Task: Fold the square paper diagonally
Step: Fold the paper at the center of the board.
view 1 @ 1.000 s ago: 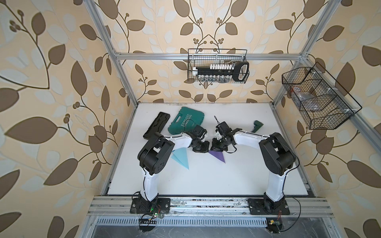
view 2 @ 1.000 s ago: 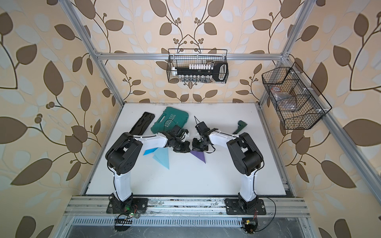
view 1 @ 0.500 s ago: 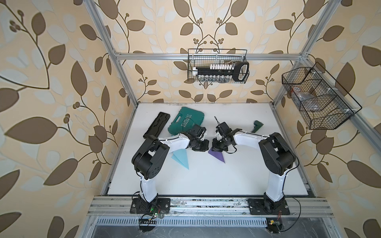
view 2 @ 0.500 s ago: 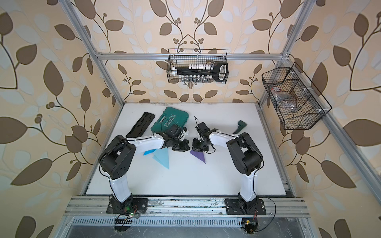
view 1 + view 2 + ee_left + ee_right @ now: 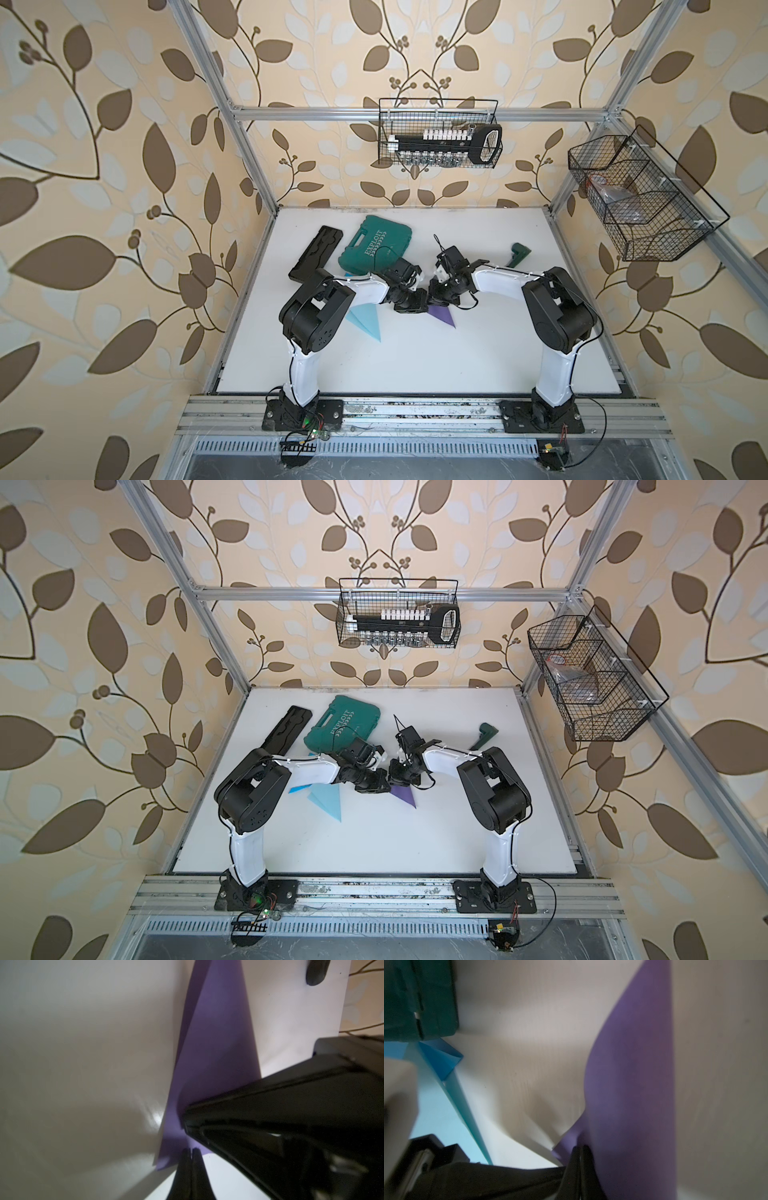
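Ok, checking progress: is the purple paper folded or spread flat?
Folded. The purple paper is a triangle in both top views; the left wrist view shows two layers.

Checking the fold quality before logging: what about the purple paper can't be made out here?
- Purple paper, both top views: far end hidden beneath both grippers.
- Left gripper, left wrist view: pinching or only pressing the paper, unclear.
- Right gripper, right wrist view: blurred; layer alignment unreadable.
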You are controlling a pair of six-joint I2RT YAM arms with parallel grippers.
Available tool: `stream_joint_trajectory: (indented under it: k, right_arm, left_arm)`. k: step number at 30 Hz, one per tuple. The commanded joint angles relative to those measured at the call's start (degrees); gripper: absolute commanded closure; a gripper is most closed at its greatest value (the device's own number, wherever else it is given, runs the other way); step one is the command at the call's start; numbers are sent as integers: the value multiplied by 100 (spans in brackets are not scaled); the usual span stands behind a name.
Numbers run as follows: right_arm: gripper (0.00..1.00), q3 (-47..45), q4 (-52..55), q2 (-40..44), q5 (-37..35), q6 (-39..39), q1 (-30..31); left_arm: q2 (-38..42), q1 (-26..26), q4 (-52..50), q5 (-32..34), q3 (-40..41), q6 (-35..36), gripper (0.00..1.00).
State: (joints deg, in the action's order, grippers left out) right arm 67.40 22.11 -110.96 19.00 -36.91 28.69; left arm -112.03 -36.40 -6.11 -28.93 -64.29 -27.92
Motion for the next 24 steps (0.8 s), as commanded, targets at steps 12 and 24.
stream_joint_trajectory:
  k: [12, 24]
  right_arm:
    - [100, -279, 218, -2, -116, 99, -181]
    - [100, -353, 358, 152, -37, 454, -400]
  left_arm:
    - [-194, -27, -436, 504, -223, 112, 100]
    - [-695, 60, -899, 849, -453, -64, 100]
